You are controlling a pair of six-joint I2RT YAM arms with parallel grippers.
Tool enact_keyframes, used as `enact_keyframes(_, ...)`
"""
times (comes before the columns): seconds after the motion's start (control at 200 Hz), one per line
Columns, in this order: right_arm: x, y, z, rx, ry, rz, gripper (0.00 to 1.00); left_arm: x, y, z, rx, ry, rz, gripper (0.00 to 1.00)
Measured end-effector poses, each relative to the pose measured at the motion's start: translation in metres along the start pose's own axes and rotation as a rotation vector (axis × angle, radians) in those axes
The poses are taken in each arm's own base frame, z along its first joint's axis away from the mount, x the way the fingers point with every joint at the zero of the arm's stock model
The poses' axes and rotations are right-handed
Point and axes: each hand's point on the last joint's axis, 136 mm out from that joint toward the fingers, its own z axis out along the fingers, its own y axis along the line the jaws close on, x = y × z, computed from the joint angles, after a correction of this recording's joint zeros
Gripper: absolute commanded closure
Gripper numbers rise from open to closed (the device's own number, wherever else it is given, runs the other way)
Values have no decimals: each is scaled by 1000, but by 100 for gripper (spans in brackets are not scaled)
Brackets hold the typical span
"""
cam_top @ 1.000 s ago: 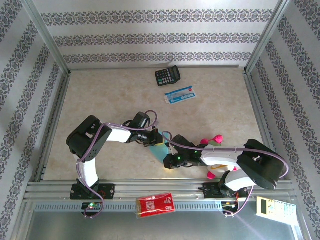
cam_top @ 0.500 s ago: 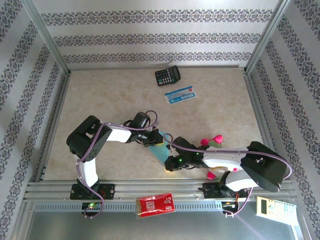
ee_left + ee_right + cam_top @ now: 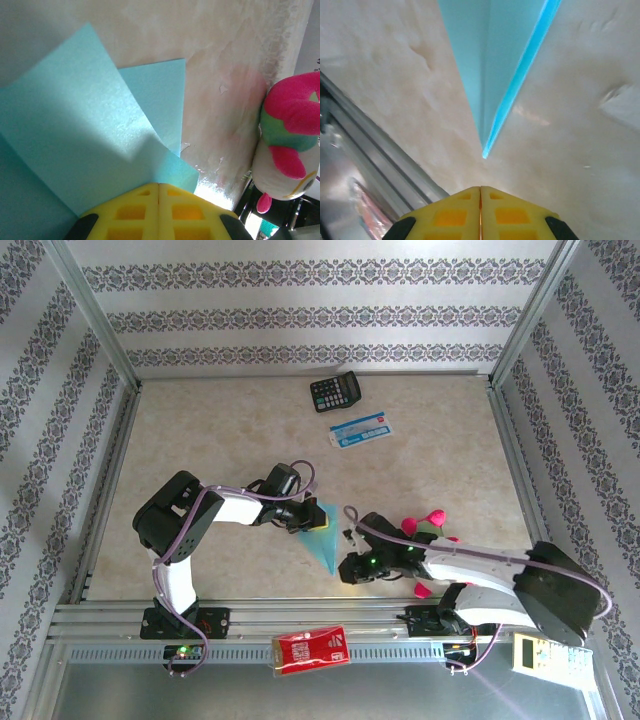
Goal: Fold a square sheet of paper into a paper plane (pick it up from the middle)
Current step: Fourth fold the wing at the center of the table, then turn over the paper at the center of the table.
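The paper plane [image 3: 322,538] lies just below the centre of the overhead frame. It is already a slim turquoise dart, with its wide end toward the upper left and its nose pointing down toward the lower edge. The left gripper [image 3: 303,520] sits at the wide end. In its wrist view the yellow fingers [image 3: 130,215] are pressed together at the bottom of the frame with the overlapping flaps running into them, so it appears to pinch the tail. The right gripper [image 3: 350,567] is just right of the nose with its fingers closed on nothing. In its own view the pointed tip sits just above them, apart from them. A plush toy [image 3: 425,525] lies to the right on the table [image 3: 220,440].

The folding looks nearly done, and the step in hand seems to be finishing the centre crease. The next move probably calls for the right fingers to press or run along the crease near the nose once the left lets go of the tail, gently, since thin paper buckles
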Motion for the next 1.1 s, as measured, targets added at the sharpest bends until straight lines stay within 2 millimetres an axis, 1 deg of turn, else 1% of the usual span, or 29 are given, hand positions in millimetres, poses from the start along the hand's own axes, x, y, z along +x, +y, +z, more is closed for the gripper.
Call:
enact_keyframes(0.06,-10,4,-6,-18,-44,1,90,0,0,0,0,-1,0,100)
enact_keyframes(0.135,-16,5,-7,-19,-65,2,89,0,0,0,0,-1,-1,100)
enact_keyframes(0.255,-25,3,-3,9,-77,26,82,0,0,0,0,-1,-1,100)
enact_keyframes(0.32,-30,0,1,27,-90,42,77,0,0,0,0,0,-1,100)
enact_keyframes(0.425,-35,-6,4,55,-113,62,73,0,0,0,0,-1,-1,100)
enact_keyframes(0.6,-45,-11,7,75,-150,88,72,-1,-1,-1,2,-2,-5,87)
enact_keyframes(0.674,-52,-11,5,69,-177,96,72,-2,-2,-2,2,-11,-12,85)
enact_keyframes(0.759,-60,-12,0,71,-214,108,70,-5,-4,-6,-6,-29,-21,76)
enact_keyframes(0.839,-67,-11,-6,68,-253,113,69,-8,-10,-14,-5,-49,-28,69)
enact_keyframes(0.909,-70,-11,-8,69,-269,115,68,-14,-22,-26,12,-81,-13,65)
enact_keyframes(1.024,-73,-12,-6,86,-279,117,66,-29,-43,-54,56,-160,15,63)
enact_keyframes(1.099,-76,-10,-2,95,-277,111,65,-40,-45,-73,71,-215,11,62)
